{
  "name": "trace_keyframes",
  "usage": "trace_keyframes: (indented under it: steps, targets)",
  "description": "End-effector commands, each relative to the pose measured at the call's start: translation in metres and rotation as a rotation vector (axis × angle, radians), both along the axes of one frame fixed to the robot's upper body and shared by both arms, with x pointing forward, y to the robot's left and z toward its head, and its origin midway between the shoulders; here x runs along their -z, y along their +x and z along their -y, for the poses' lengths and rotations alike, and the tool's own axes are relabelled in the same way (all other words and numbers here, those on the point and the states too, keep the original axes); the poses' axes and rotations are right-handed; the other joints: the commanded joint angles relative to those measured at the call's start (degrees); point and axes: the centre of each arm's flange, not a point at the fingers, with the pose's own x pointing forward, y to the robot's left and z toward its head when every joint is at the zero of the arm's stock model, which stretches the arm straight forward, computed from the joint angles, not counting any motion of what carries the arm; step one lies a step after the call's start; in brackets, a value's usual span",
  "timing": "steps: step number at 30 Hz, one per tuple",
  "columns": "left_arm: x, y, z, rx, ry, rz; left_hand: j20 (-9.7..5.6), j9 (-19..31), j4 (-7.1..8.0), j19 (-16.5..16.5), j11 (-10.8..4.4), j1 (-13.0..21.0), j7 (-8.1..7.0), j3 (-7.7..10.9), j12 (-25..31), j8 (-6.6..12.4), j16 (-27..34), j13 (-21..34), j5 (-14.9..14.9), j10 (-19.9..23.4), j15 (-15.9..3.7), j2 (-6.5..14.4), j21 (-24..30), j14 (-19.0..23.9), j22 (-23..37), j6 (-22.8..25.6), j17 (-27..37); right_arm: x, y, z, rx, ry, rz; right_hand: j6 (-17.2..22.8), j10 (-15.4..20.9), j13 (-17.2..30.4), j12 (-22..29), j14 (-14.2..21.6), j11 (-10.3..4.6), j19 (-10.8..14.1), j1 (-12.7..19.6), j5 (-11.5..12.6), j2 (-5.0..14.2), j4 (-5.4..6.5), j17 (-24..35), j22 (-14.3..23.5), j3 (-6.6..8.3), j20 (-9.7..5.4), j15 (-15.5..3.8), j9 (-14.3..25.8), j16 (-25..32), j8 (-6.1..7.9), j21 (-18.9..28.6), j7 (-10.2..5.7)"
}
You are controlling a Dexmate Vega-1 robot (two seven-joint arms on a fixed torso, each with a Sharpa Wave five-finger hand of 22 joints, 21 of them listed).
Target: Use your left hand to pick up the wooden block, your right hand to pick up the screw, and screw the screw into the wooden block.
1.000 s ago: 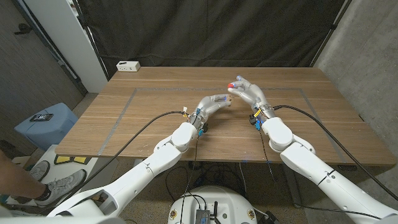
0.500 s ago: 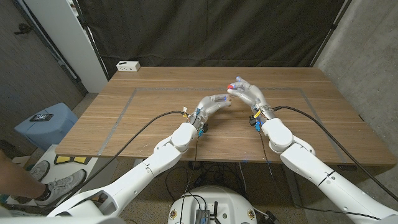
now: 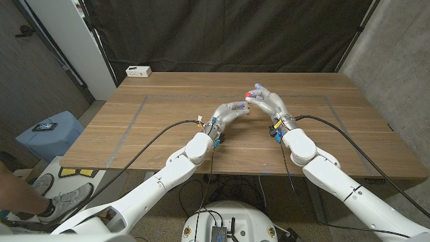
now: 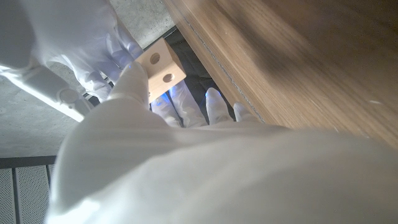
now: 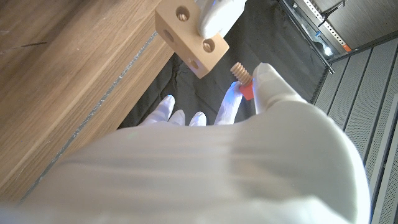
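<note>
above the table [image 3: 168,101], left hand [image 3: 232,111] gripping the wooden block [image 5: 191,36], right hand [image 3: 267,101] pinching the screw [image 5: 240,75] just beside it

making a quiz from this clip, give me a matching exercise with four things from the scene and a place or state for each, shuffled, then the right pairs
Things:
1. wooden block
2. screw
3. white box
4. blue bin

Places or states:
A. on the floor beside the table, on the robot's left
B. held by the left hand, holes showing in its faces
C. at the table's far left corner
D. pinched by the right hand, threaded tip near the block but not yet in a hole

Pairs: 1-B, 2-D, 3-C, 4-A
</note>
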Motion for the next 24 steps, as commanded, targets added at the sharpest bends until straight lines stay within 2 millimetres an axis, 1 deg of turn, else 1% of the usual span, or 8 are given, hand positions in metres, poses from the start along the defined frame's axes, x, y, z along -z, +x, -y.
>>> trace_keyframes:
  steps: [1,6,8,20,21,24]
  targets:
    - [-0.0008,-0.0009,-0.0003,0.001,-0.003,0.005,0.47,0.3,-0.08,0.0,-0.03,0.3,0.26,-0.20,0.1,0.41,0.0,0.0,-0.2,-0.3,-5.18,0.2,0.4,0.1,0.1,0.3,0.1,0.0020,0.0013,-0.0009,-0.006,-0.004,-0.002,0.2,-0.1,0.2,-0.1,0.2,0.07,0.0,0.6,0.4,0.06,-0.16,0.1,0.3,-0.21,-0.21,-0.41,0.2,-0.1,0.61,0.1,-0.49]
    - [-0.0012,-0.0009,-0.0007,0.000,-0.004,0.008,0.48,0.3,-0.11,0.0,-0.04,0.4,0.32,-0.21,0.1,0.38,0.0,0.0,-0.2,-0.3,-5.19,0.2,0.4,0.1,0.1,0.3,0.1,0.0021,0.0022,-0.0007,-0.008,-0.005,-0.001,0.1,-0.1,0.2,-0.1,0.2,0.04,0.0,0.6,0.4,0.08,-0.17,0.1,0.3,-0.24,-0.18,-0.46,0.1,-0.1,0.62,0.1,-0.46]
    - [-0.0015,-0.0009,-0.0006,0.001,-0.003,0.009,0.50,0.3,-0.10,0.0,-0.04,0.3,0.38,-0.22,0.2,0.37,0.0,0.0,-0.2,-0.3,-5.19,0.3,0.4,0.1,0.1,0.2,0.1,0.0024,0.0027,-0.0006,-0.009,-0.005,-0.002,0.1,-0.1,0.2,-0.1,0.2,-0.22,0.0,0.6,0.4,0.11,-0.16,0.1,0.3,-0.25,-0.15,-0.48,0.1,-0.1,0.63,0.1,-0.53]
    - [-0.0010,-0.0003,-0.0025,-0.002,-0.003,0.006,0.47,0.3,-0.06,0.0,-0.04,0.3,0.20,-0.27,0.2,0.44,0.0,0.0,-0.2,-0.3,-5.16,0.3,0.4,0.1,0.1,0.4,0.1,0.0031,0.0041,0.0032,0.001,0.005,-0.002,0.1,-0.2,0.2,-0.1,0.1,-0.13,-0.1,0.6,0.4,0.16,-0.11,0.2,0.3,-0.35,-0.16,-0.45,0.0,-0.1,0.69,0.1,-0.52]
    - [-0.0009,-0.0002,-0.0026,-0.002,-0.003,0.006,0.47,0.3,-0.06,0.0,-0.04,0.3,0.20,-0.27,0.2,0.43,0.0,0.0,-0.2,-0.3,-5.20,0.3,0.4,0.1,0.1,0.4,0.1,0.0030,0.0043,0.0037,0.001,0.005,-0.001,0.1,-0.1,0.2,-0.1,0.1,0.06,-0.1,0.6,0.4,0.15,-0.09,0.2,0.3,-0.37,-0.15,-0.43,0.0,-0.1,0.71,0.1,-0.54]
    - [-0.0008,0.0000,-0.0030,-0.003,-0.003,0.006,0.47,0.3,-0.06,0.0,-0.04,0.3,0.12,-0.29,0.2,0.43,0.0,0.0,-0.2,-0.3,-5.19,0.3,0.4,0.1,0.1,0.4,0.1,0.0030,0.0047,0.0041,0.001,0.005,-0.001,0.1,-0.2,0.2,-0.1,0.1,-0.23,-0.1,0.5,0.4,0.17,-0.06,0.2,0.3,-0.41,-0.16,-0.42,0.0,-0.2,0.73,0.1,-0.48]
